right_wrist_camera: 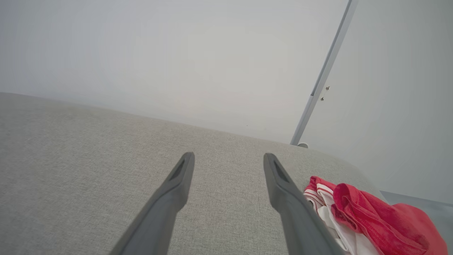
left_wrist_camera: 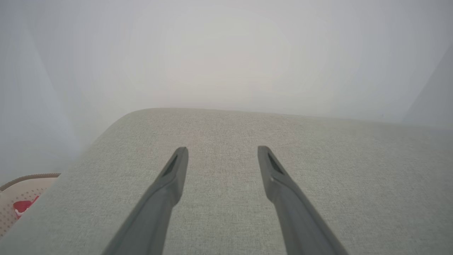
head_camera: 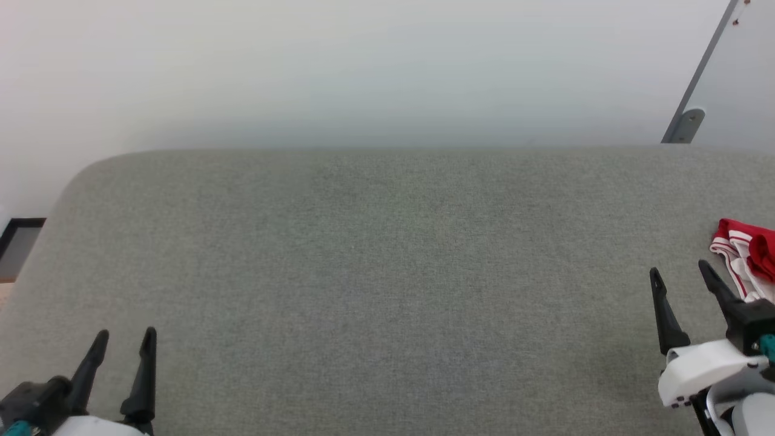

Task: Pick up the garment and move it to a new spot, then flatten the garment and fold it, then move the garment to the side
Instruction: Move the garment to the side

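Observation:
The garment (head_camera: 748,254) lies crumpled at the far right edge of the grey fabric surface (head_camera: 387,272), red with white parts and red-and-white striped trim; no lettering shows. In the right wrist view the garment (right_wrist_camera: 371,216) sits just right of the right finger. My right gripper (head_camera: 679,267) (right_wrist_camera: 229,154) stands open just left of it, apart from the cloth, nothing between its fingers. At the lower left my left gripper (head_camera: 126,333) (left_wrist_camera: 222,148) is open over bare fabric, far from the garment.
A pale wall runs behind the surface, with a grey metal strip (head_camera: 696,79) at the back right. Beyond the surface's left edge sits a perforated beige basket (left_wrist_camera: 21,191) with something red (left_wrist_camera: 22,206) inside. A dark-framed object (head_camera: 18,236) is at the far left.

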